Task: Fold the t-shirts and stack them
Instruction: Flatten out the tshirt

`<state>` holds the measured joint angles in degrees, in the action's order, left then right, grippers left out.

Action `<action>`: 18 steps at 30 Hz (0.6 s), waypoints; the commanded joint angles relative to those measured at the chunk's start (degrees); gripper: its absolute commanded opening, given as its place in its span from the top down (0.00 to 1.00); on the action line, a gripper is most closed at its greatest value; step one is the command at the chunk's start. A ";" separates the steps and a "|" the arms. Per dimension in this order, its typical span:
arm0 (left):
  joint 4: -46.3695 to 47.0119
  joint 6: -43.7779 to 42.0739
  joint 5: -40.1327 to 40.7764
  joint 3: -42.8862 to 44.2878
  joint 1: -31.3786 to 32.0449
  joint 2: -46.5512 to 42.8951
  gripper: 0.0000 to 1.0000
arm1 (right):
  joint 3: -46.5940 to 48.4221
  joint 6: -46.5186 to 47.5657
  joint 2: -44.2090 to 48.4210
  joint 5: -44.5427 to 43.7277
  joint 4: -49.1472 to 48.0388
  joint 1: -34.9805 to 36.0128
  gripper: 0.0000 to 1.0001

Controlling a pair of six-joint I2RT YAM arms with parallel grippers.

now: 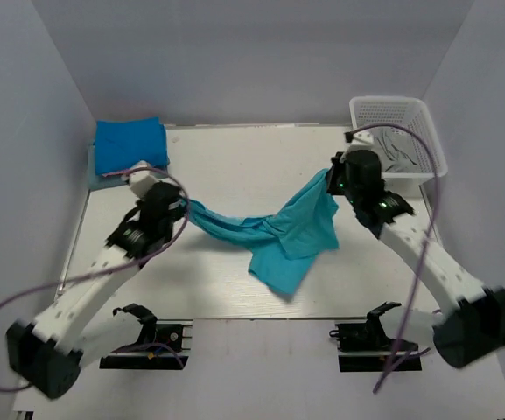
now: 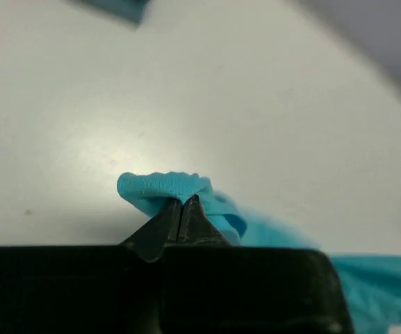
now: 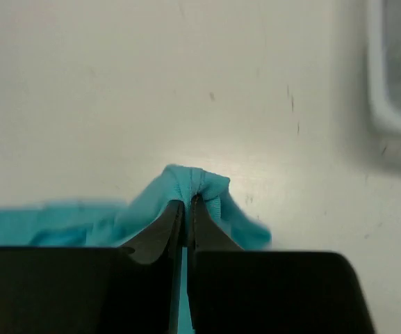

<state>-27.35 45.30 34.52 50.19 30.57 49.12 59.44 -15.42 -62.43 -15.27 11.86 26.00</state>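
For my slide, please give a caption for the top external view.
Left tool and right tool hold a turquoise t-shirt draped between them over the table.

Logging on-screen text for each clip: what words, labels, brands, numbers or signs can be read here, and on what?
None can be read in any view. The turquoise t-shirt, folded blue t-shirt, white basket, left arm, right arm and table show no print, label or number.

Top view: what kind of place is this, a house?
Likely a robot lab booth, not a house: plain grey walls around a white table, and the left gripper and right gripper holding a turquoise t-shirt.
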 commanded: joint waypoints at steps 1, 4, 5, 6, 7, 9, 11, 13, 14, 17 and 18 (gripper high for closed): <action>-5.08 8.23 4.85 -2.47 -2.26 12.57 1.00 | -2.49 -6.20 -11.02 -2.84 -6.14 -1.65 1.00; -7.96 10.15 5.90 3.64 -3.84 25.12 1.00 | 3.89 -6.90 -22.26 -1.43 -3.43 -3.06 1.00; -12.94 11.38 7.30 5.94 -4.46 27.32 0.85 | 5.23 -6.82 -23.42 -1.69 0.06 -3.67 0.88; -14.55 11.91 7.31 9.88 -4.46 30.13 0.63 | 6.12 -6.56 -23.96 -2.22 0.70 -3.67 0.71; -16.57 11.92 7.31 11.40 -4.46 30.76 0.44 | 7.26 -6.12 -24.48 -2.57 1.15 -3.94 0.33; -17.29 11.22 7.31 14.13 -4.99 30.77 0.00 | 7.10 -5.41 -23.70 -3.36 1.68 -4.03 0.10; -18.16 11.22 7.31 14.67 -4.99 29.28 0.00 | 5.52 -5.23 -20.98 -3.63 1.59 -3.94 0.10; -17.56 9.82 6.79 13.71 -4.99 26.13 0.00 | 2.80 -5.23 -17.48 -2.93 1.68 -3.85 0.10; -17.56 9.20 5.83 12.22 -4.99 24.98 0.00 | 2.26 -5.23 -16.76 -2.06 2.20 -3.94 0.10; -17.56 9.19 4.42 8.28 -4.99 21.64 0.00 | -1.42 -3.75 -12.29 1.44 4.05 -3.59 0.10; -17.56 9.19 3.28 7.03 -4.99 19.54 0.00 | -2.30 -3.22 -11.66 4.60 4.05 -3.15 0.10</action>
<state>-42.39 53.84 38.63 60.86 25.67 72.69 60.20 -20.25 -76.60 -15.49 14.59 22.26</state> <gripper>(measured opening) 0.997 0.904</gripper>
